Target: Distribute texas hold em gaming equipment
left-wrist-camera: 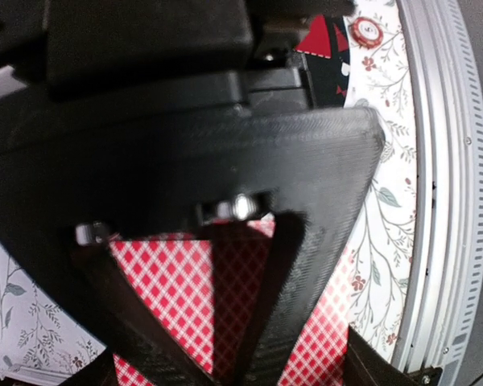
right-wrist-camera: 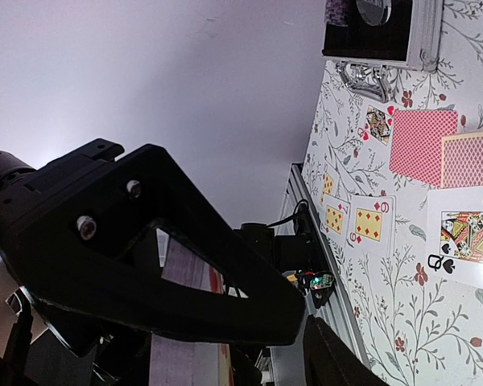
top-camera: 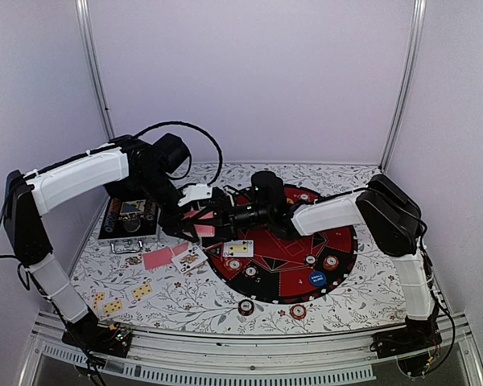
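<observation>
2 white-shelled arms (top-camera: 76,181), black joints (top-camera: 171,151), black cables (top-camera: 201,138), ribbed black fingers (left-wrist-camera: 306,185), silver screws (right-wrist-camera: 86,226)

Case (top-camera: 129,219) at rear left of table (top-camera: 185,299); cards (top-camera: 157,259) in front of it. Mat (top-camera: 283,281) to right, chips (top-camera: 330,261) on it and just before it.

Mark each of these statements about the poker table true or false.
1. A blue button lies on the mat. True.
2. The case sits to the right of the mat. False: it sits to the left of the mat.
3. Two chips lie off the mat, on its near side. True.
4. Every card is face down. False: several lie face up, such as the queen of spades.
</observation>
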You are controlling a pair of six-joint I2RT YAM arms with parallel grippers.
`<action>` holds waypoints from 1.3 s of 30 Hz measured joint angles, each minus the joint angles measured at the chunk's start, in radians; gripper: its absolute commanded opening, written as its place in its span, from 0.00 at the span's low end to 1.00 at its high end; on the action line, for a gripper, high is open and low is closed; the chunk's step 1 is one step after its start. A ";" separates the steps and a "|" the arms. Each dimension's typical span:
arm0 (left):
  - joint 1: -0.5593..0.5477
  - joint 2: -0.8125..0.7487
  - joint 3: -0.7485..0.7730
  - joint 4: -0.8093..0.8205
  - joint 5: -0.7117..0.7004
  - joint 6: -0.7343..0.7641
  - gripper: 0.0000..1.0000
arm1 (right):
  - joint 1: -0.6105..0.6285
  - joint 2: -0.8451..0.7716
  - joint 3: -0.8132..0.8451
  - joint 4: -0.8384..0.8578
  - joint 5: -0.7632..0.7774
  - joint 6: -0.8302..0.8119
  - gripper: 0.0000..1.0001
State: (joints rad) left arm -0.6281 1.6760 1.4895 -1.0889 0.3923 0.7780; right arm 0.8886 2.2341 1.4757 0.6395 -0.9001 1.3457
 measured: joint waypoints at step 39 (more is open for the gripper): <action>0.000 0.009 0.002 -0.004 -0.005 0.000 0.43 | -0.050 -0.132 -0.149 -0.055 0.008 -0.090 0.29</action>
State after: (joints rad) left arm -0.6285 1.6852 1.4918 -1.0931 0.3874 0.7780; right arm 0.8383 2.1025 1.3270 0.5842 -0.8917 1.2560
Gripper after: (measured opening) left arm 0.653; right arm 0.317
